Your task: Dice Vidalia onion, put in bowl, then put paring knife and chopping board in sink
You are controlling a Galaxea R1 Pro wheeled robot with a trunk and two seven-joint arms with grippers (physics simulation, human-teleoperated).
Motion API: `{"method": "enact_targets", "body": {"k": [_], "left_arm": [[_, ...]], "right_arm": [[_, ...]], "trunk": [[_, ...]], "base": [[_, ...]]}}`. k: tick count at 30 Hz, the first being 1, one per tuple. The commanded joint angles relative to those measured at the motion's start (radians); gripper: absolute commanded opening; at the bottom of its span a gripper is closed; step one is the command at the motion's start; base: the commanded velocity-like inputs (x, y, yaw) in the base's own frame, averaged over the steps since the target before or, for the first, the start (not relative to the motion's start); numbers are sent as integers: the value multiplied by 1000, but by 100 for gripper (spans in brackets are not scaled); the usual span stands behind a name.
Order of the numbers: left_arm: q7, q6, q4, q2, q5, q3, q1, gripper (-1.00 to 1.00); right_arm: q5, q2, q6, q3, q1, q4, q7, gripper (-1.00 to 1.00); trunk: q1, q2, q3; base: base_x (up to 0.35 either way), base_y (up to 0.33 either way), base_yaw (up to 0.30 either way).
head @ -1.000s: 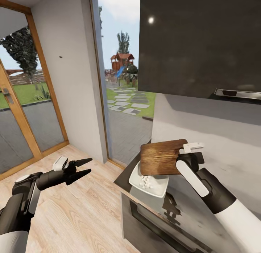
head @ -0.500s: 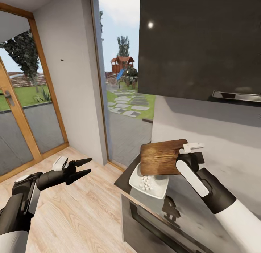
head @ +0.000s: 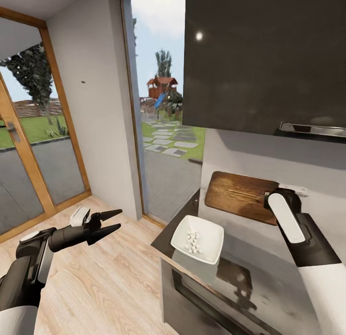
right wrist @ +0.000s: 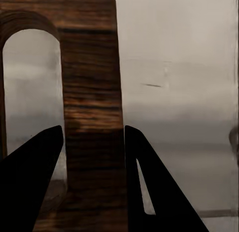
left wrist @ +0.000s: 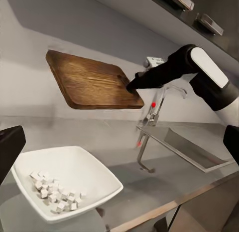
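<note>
My right gripper [head: 270, 203] is shut on the handle end of the dark brown chopping board [head: 239, 196] and holds it tilted in the air in front of the backsplash. In the right wrist view, the board's slot-handle strip [right wrist: 92, 117] sits between the two fingers [right wrist: 30, 182]. The white bowl [head: 197, 239] stands on the grey countertop [head: 259, 282] near its left end, with diced onion [head: 193, 241] inside. The left wrist view has the board [left wrist: 92, 82], the bowl [left wrist: 69, 172] and the sink [left wrist: 196, 149] with its chrome tap [left wrist: 148, 137]. My left gripper [head: 119, 218] hangs open over the floor. The paring knife is out of view.
A glossy dark wall cabinet [head: 264, 56] hangs above the counter, close over the raised board. A tall window [head: 163, 109] and a wood-framed glass door [head: 29, 147] lie to the left. Light wood floor [head: 105, 287] spreads below my left arm.
My right arm has carried the chopping board to the right and slightly up, off from above the bowl, which now lies uncovered. The left arm has not moved.
</note>
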Motion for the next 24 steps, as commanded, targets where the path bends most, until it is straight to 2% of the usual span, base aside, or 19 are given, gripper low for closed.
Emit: {"method": "enact_targets", "body": {"k": [1, 5, 6, 10, 14, 18, 21, 24], "left_arm": [[-4, 10, 0, 0, 0, 0, -1, 100], [-4, 10, 0, 0, 0, 0, -1, 100], [-4, 10, 0, 0, 0, 0, -1, 100], [-4, 10, 0, 0, 0, 0, -1, 100], [9, 10, 0, 0, 0, 0, -1, 100], [31, 10, 0, 0, 0, -1, -1, 100], [36, 11, 0, 0, 0, -1, -1, 100], [37, 11, 0, 0, 0, -1, -1, 100]], "right_arm": [[-20, -1, -5, -10, -2, 0, -3, -100], [-21, -1, 6, -56, -2, 7, 13, -100], [-21, -2, 7, -88, -2, 36, 29, -100], [-21, -8, 7, -109, -3, 99, 70, -100], [-21, -19, 6, -112, -4, 145, 92, -100], [-22, -60, 5, -113, -13, 182, 106, -100], [-22, -104, 6, -114, -15, 219, 183, -100], [-22, -137, 8, -120, -15, 242, 222, -100]], "trunk": [[1, -2, -2], [1, -2, -2], [1, -2, -2], [1, -2, -2], [1, -2, -2], [1, -2, -2], [1, -2, -2], [1, -2, -2]], "base": [[0, 0, 0], [0, 0, 0], [0, 0, 0], [0, 0, 0], [0, 0, 0], [0, 0, 0], [0, 0, 0], [0, 0, 0]]}}
